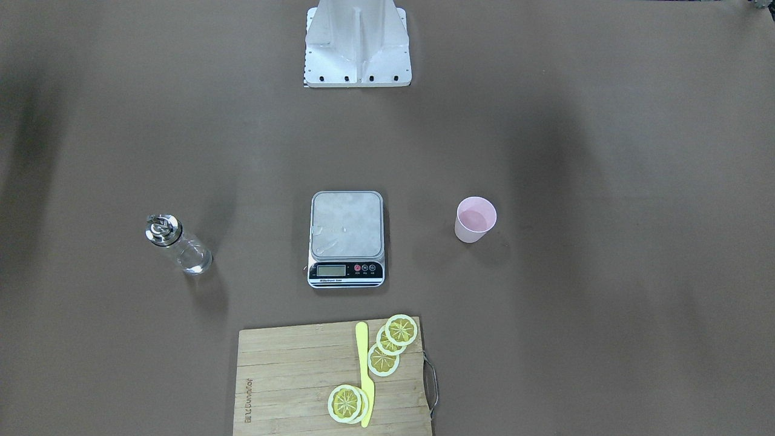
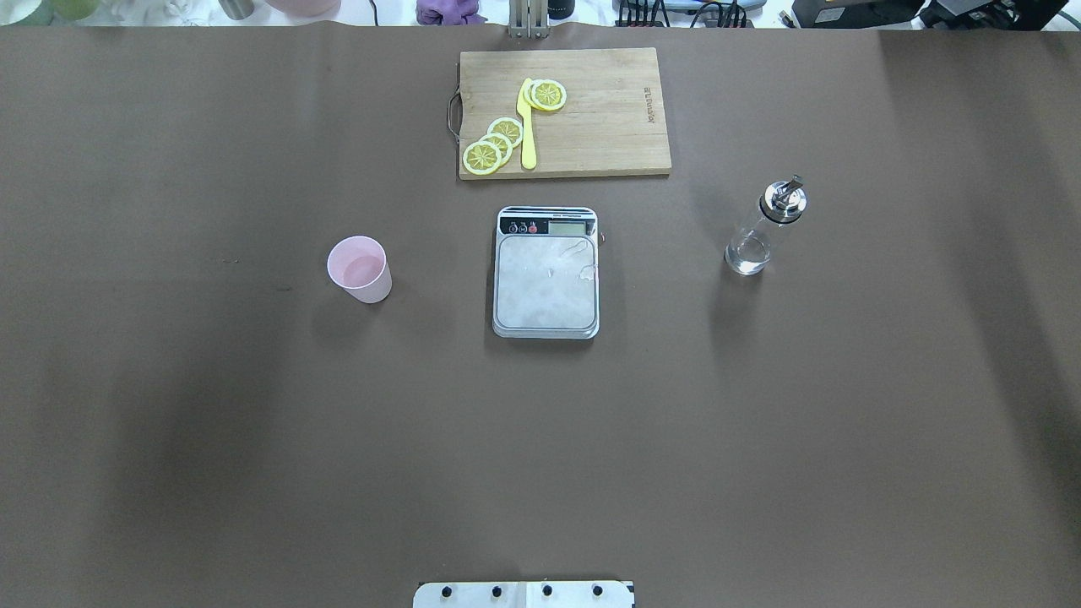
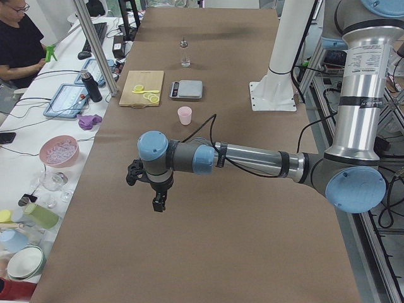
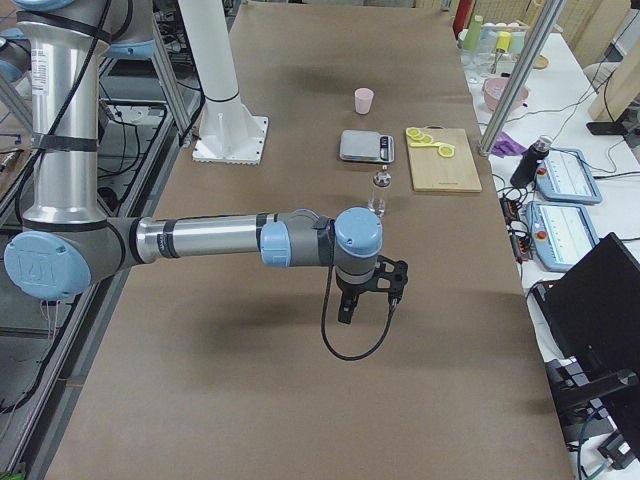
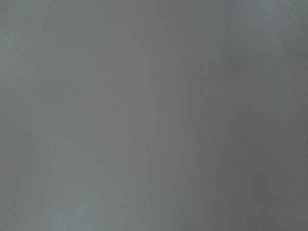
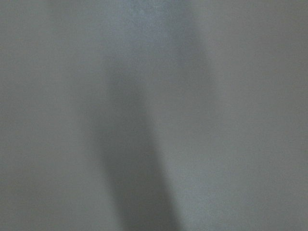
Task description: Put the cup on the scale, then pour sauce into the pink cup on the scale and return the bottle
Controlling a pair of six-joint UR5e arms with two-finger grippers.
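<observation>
Left claw (image 3: pixel 158 203) hung over worktop (image 2: pixel 253 422), well apart from cup (image 2: pixel 360 268); open or closed, couldn't tell; right claw (image 4: pixel 368 300) same; cup stood upright left of scale (image 2: pixel 546 283); best gripped mid-wall, set down centred on scale.

Opposed steep overheads, two end views, scale (image 1: pixel 347 227) in all four.

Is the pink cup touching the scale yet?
Apart. The overhead view shows a wide strip of bare table between the cup and the scale.
</observation>
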